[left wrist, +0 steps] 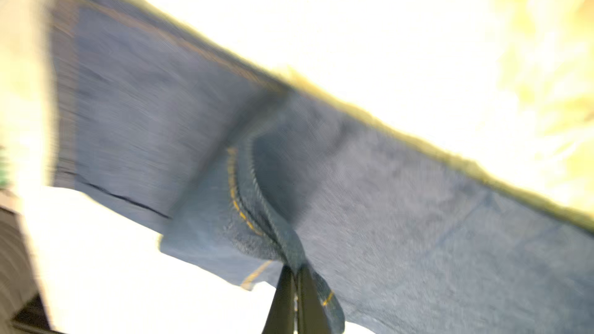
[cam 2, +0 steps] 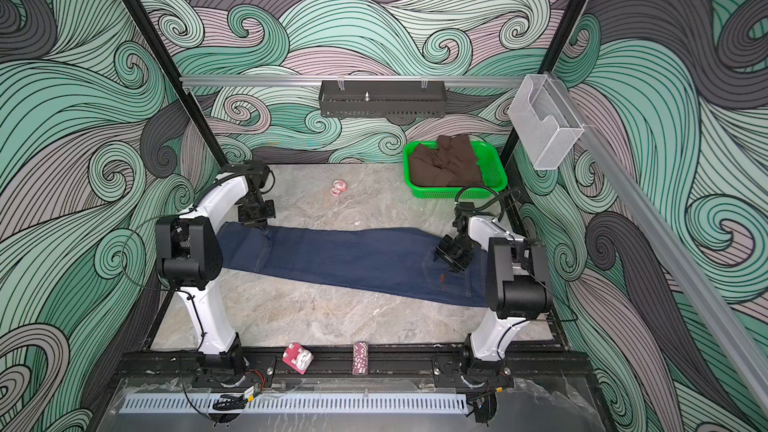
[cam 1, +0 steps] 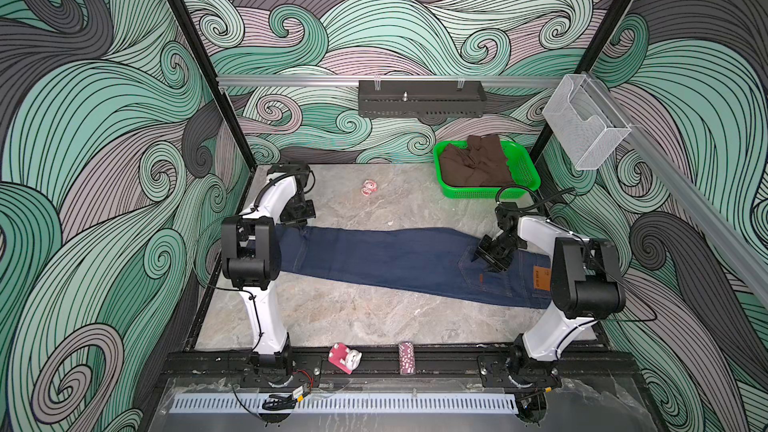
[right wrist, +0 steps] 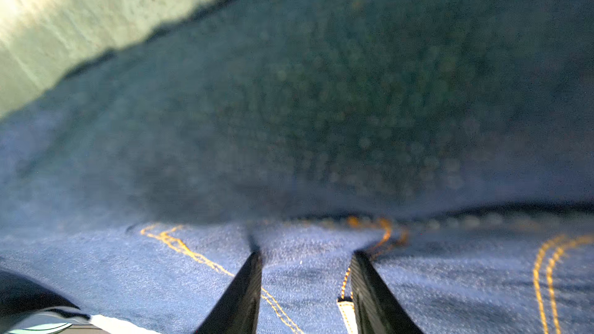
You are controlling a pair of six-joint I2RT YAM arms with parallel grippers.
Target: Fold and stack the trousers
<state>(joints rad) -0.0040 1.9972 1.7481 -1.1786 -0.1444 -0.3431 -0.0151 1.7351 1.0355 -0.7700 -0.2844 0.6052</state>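
– Pink-and-white block (cam 1: 344, 358) and chip stack (cam 1: 406, 358) sit at six o'clock on the front rail, a little apart. What's behind them?
– Both arms rise from that rail, elbows high. The left arm runs back along nine o'clock with its wrist bent straight down. The right one bends at four o'clock and turns its wrist toward nine.
– And the trousers?
– The trousers (cam 1: 386, 257) lie flat on the table (cam 1: 332, 317), legs toward nine, waist with its tan patch (cam 1: 540, 278) between three and four.
– What are the claws doing?
– The left gripper (left wrist: 294, 273) is pinched tight on the leg hem, a fold of denim between its fingers. The right gripper (right wrist: 307, 253) stands about half wide, both fingertips resting on the seat by the pocket stitching, with flat denim between them.
– Farther back?
– A small red-and-white thing (cam 1: 368, 189) lies at twelve, too small to make out. A green basket (cam 1: 528, 178) at one o'clock holds crumpled brown cloth (cam 1: 478, 164).
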